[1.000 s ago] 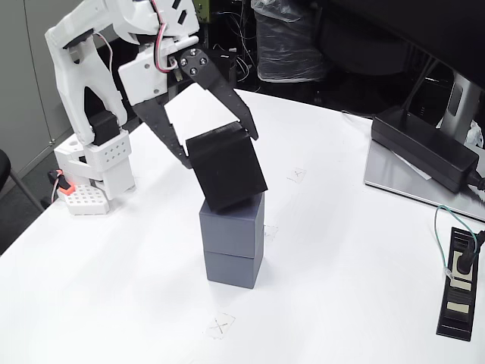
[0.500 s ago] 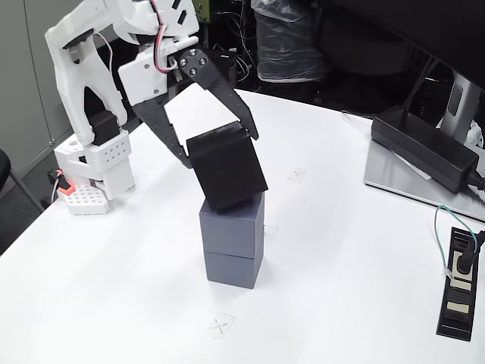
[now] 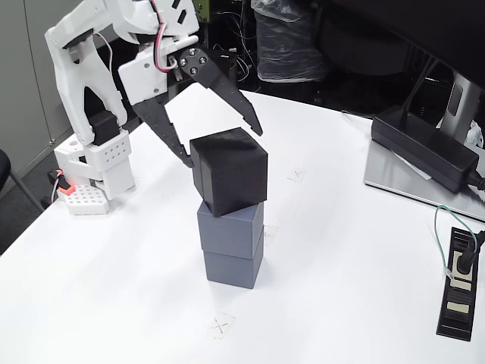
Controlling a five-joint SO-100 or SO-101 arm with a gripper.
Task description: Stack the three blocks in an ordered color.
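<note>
1. At centre frame in the fixed view: black cube [image 3: 229, 171] now seated on top of the upper grey cube [image 3: 230, 225], itself on the lower grey cube [image 3: 233, 262]. Half a second earlier, tilted and pinched between the fingers; now nearly level and let go.
2. Meaning for the task: three-high stack apparently complete, black on top of two slate-grey. Top cube twisted a little relative to the ones beneath and overhanging slightly toward the left, so not perfectly squared.
3. At upper left of centre: gripper [image 3: 223, 140] spread wide, wider than the black cube, holding nothing. One finger [image 3: 236, 102] reaching down over the cube's upper right edge, the other down behind its left side.
4. Hard to say from this angle whether the left fingertip brushes the cube's rear face; probably just clear of it.
5. Judged next: straight retreat upward and back, without clipping the top cube.
</note>
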